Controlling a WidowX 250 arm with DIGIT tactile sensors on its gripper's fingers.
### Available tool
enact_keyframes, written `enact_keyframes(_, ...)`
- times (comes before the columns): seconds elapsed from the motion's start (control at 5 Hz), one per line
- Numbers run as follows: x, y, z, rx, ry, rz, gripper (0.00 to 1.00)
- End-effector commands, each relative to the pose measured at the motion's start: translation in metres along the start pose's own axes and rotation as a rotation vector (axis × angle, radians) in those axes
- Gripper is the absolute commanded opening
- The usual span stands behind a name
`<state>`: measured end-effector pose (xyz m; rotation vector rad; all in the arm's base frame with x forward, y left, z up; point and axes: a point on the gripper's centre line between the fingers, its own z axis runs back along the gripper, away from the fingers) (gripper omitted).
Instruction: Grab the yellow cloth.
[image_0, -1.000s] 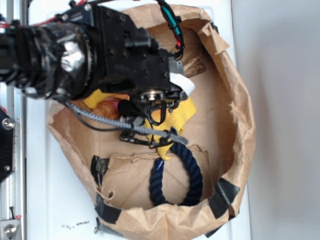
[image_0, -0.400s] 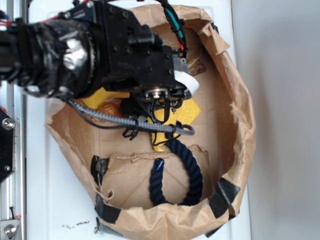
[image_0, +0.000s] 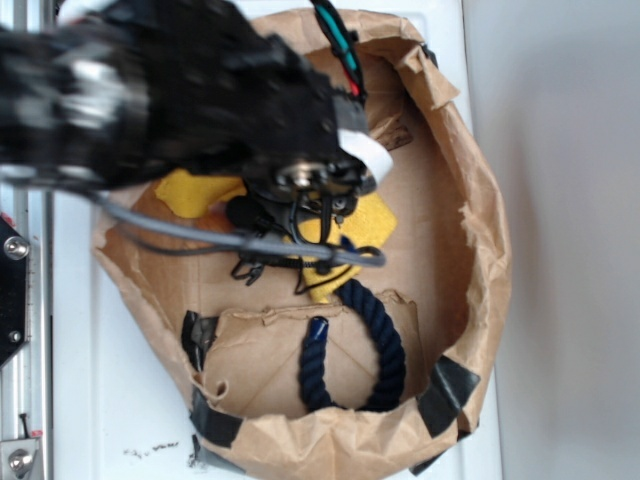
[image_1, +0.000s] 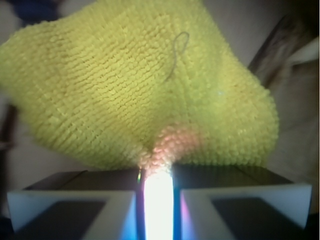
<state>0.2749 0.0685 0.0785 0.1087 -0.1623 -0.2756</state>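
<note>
Clamped on a pinched fold of the yellow cloth (image_1: 145, 85), with the gripper (image_1: 156, 172) drawn nearly together in the wrist view and only a bright sliver of light between the two pale fingers (image_1: 75, 200). Looks soft, light and limp, a looped terry weave that ought to bunch and drape rather than hold any shape (a loose thread curls across it toward one o'clock). Probably grippy enough against the pads, though a thin pinch at one fold could slip or let the rest trail; better taken deep in a thick rumple than at a ragged edge. Lies in the upper middle of the brown paper bag (image_0: 480, 230), mostly hidden beneath the blurred black arm (image_0: 170, 95), showing yellow at nine o'clock and three o'clock of the gripper (image_0: 318, 205). Close at six o'clock of the cloth (image_0: 372, 215), a dark navy rope loop (image_0: 385, 345), apparently touching or just beside its lower corner and liable to be dragged along. Draped across the cloth, grey cable (image_0: 200, 235). Around everything, crumpled bag walls patched with black tape (image_0: 445, 390), likely to snag a trailing corner.
</note>
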Motion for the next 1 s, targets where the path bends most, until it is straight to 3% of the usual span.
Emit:
enact_keyframes(0.0, 0.004, -0.001, 0.083, -0.016, -0.01, 0.105, 0.0)
enact_keyframes(0.2, 0.018, -0.012, 0.104, -0.037, 0.133, 0.197, 0.0)
enact_keyframes(0.4, 0.019, -0.023, 0.116, -0.006, 0.176, 0.185, 0.0)
enact_keyframes(0.8, 0.01, -0.03, 0.132, -0.006, 0.146, 0.19, 0.0)
